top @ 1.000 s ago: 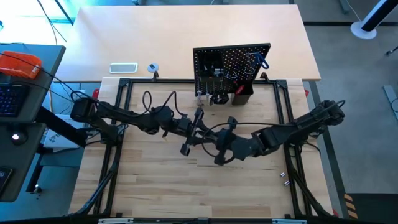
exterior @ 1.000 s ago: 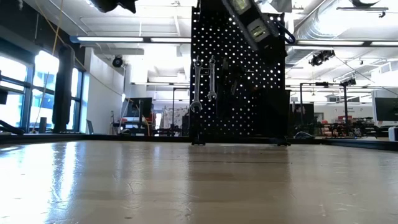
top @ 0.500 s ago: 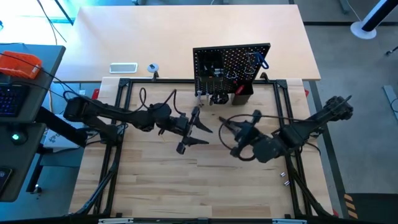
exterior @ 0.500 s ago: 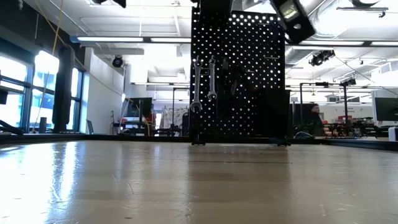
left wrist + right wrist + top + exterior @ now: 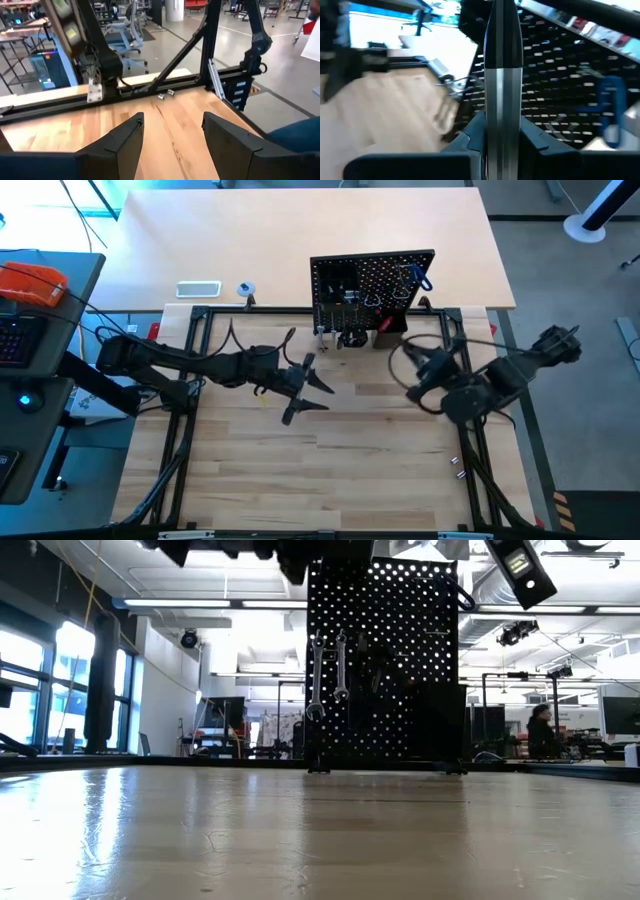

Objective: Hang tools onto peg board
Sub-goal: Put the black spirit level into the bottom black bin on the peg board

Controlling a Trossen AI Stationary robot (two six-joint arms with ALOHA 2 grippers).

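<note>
Right gripper [image 5: 502, 131]: clenched on a bar [image 5: 503, 60], black with a silver band, standing up between its fingers in the right wrist view. A second ago this gripper was at mid-surface, close to the left gripper; it has since swung out toward the right edge and now sits near the far right corner, facing the board [image 5: 372, 288]. In the low view the bar [image 5: 519, 567] shows at the top of the picture, to the right of the board [image 5: 385, 660], well above the surface.

Left gripper [image 5: 306, 388]: released, fingers spread, nothing between them. It has drawn back slightly toward the left and hovers over mid-surface, short of the board.

Board: upright at the far edge, centre-right. Two wrenches [image 5: 328, 675] already hang on its left side; a blue-handled tool [image 5: 422, 277] hangs at its upper right.

Judgement: the change reads as a hand-over completed, the bar now carried by the right arm alone. The next step would be lining it up with a free hook. No tools are seen lying on the surface, so the task appears near its end.
</note>
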